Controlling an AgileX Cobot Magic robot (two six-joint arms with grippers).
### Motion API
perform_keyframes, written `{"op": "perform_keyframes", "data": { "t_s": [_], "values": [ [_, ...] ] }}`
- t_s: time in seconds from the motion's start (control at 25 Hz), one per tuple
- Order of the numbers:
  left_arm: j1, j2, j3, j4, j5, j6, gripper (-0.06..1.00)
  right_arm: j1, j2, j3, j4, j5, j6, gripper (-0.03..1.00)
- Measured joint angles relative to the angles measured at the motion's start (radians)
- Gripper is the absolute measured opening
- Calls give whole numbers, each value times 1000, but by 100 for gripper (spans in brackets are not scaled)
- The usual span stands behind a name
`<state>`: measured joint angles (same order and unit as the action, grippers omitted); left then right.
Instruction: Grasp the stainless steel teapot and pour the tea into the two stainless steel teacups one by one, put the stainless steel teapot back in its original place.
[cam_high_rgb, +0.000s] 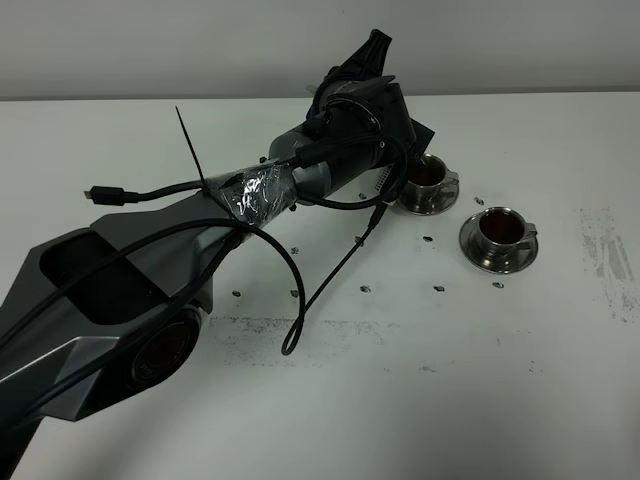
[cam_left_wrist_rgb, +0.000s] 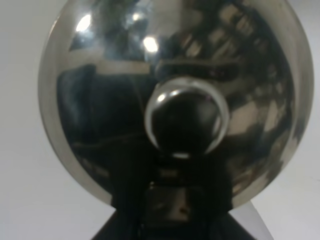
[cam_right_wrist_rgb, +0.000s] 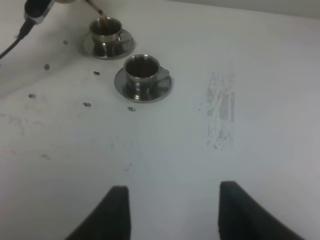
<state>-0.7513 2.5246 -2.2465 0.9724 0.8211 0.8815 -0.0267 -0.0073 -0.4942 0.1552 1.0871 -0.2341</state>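
The stainless steel teapot (cam_left_wrist_rgb: 175, 95) fills the left wrist view, its domed lid and knob (cam_left_wrist_rgb: 186, 120) facing the camera. My left gripper (cam_left_wrist_rgb: 170, 210) is shut on the pot at its handle side. In the exterior high view my left arm (cam_high_rgb: 300, 180) hides the pot above the farther teacup (cam_high_rgb: 430, 185). The right wrist view shows the thin spout (cam_right_wrist_rgb: 95, 7) over that teacup (cam_right_wrist_rgb: 106, 32), with brown tea at its tip. The nearer teacup (cam_high_rgb: 498, 238) (cam_right_wrist_rgb: 142, 70) holds dark tea on its saucer. My right gripper (cam_right_wrist_rgb: 172, 212) hangs open over bare table, holding nothing.
A black cable loop (cam_high_rgb: 300, 310) hangs from the left arm down to the white table (cam_high_rgb: 450, 400). A scuffed patch (cam_high_rgb: 605, 255) lies right of the cups. Small dark specks (cam_high_rgb: 438, 288) dot the tabletop in front of the cups.
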Motion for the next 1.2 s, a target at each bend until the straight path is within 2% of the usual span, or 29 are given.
{"op": "perform_keyframes", "data": {
  "t_s": [0.96, 1.2],
  "values": [
    [0, 0, 0, 1, -3, 18, 19, 0, 0, 0, 0, 0, 0, 42],
    [0, 0, 0, -59, -1, 18, 19, 0, 0, 0, 0, 0, -1, 42]
  ]
}}
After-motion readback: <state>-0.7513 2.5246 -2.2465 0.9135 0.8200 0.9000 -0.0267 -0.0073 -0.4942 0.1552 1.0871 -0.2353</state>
